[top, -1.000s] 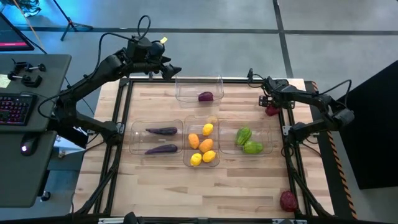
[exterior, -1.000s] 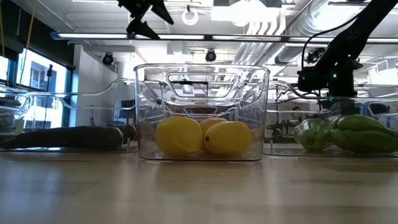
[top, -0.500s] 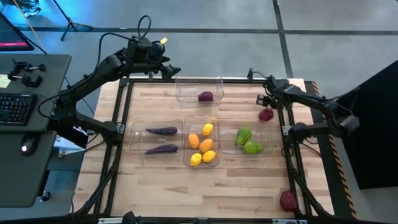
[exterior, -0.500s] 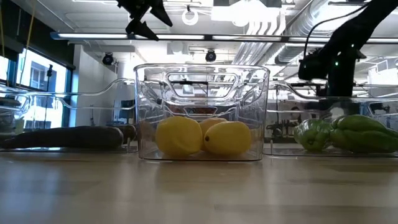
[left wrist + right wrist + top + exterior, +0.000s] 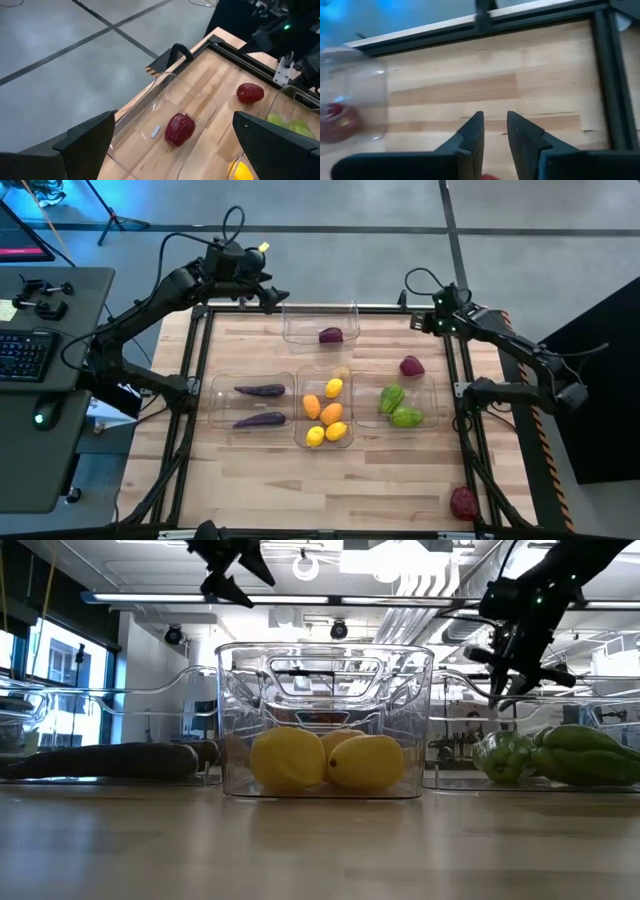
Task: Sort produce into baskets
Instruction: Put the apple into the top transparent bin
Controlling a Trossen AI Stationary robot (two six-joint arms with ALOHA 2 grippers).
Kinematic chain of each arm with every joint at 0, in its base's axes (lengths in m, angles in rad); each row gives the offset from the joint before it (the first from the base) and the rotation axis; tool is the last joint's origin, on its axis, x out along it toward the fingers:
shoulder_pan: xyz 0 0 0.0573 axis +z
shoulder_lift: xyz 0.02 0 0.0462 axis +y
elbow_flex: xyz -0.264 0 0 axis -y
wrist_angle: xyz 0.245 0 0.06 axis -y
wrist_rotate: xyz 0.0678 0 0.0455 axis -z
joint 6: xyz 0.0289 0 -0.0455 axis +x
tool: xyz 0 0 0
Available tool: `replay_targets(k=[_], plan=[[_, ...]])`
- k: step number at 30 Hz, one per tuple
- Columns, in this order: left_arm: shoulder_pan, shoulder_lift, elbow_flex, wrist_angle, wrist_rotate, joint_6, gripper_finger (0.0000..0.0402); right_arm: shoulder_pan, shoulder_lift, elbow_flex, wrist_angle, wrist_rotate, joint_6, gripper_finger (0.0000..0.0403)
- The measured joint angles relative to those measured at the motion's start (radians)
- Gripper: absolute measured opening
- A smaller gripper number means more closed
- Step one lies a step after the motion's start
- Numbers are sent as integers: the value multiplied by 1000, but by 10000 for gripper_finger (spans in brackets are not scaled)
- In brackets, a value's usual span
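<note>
From the high view, four clear rectangular plastic baskets were seen on the wooden slatted table (image 5: 260, 490). The far basket (image 5: 320, 322) held one dark red round piece (image 5: 330, 335). The left basket (image 5: 250, 402) held two long dark purple eggplants (image 5: 259, 390). The middle basket (image 5: 326, 410) held yellow lemons (image 5: 315, 437) and orange pieces (image 5: 331, 414). The right basket (image 5: 405, 402) held two green ridged pieces (image 5: 406, 417).

A second dark red round piece (image 5: 411, 366) was seen at the far edge of the right basket; whether it touched the rim could not be told. A third dark red piece (image 5: 462, 502) lay at the near right table edge, by the black frame rail (image 5: 463, 390).

The low view showed only the lemons (image 5: 287, 759), an eggplant (image 5: 105, 761) and the green pieces (image 5: 585, 755) through basket walls; the far basket's contents were hard to make out there.

The left gripper (image 5: 275, 295) was held above the far left corner, outside the far basket, its fingers spread wide and empty, as the left wrist view confirmed over the red piece (image 5: 180, 128). The right gripper (image 5: 425, 320) was held high at the far right corner; in its wrist view the fingers (image 5: 470, 140) were parted by a narrow gap with nothing between them. Bare boards lay open between the far basket and the near row.
</note>
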Motion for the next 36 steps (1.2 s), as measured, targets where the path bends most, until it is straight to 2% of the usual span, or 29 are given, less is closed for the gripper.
replay_targets(k=[3,6,17,22,26,30,33,36], plan=[[0,0,0,-13,0,1,394,28,-25,0,-1,-28,-7,89],[0,0,0,-15,-7,15,394,54,-35,0,0,-102,-21,121],[0,0,0,-15,-26,27,394,107,-36,1,-5,-295,-147,284],[0,0,0,-14,-26,19,394,107,-36,2,-11,-343,-201,338],[0,0,0,-14,-26,16,394,102,-36,2,-65,-331,-179,361],[0,0,0,-14,-26,17,394,102,-35,2,-248,-269,-48,364],[0,0,0,-13,-26,20,394,124,-35,2,-347,-218,-66,365],[0,0,0,-10,-26,39,394,132,-36,2,-372,-239,16,365]])
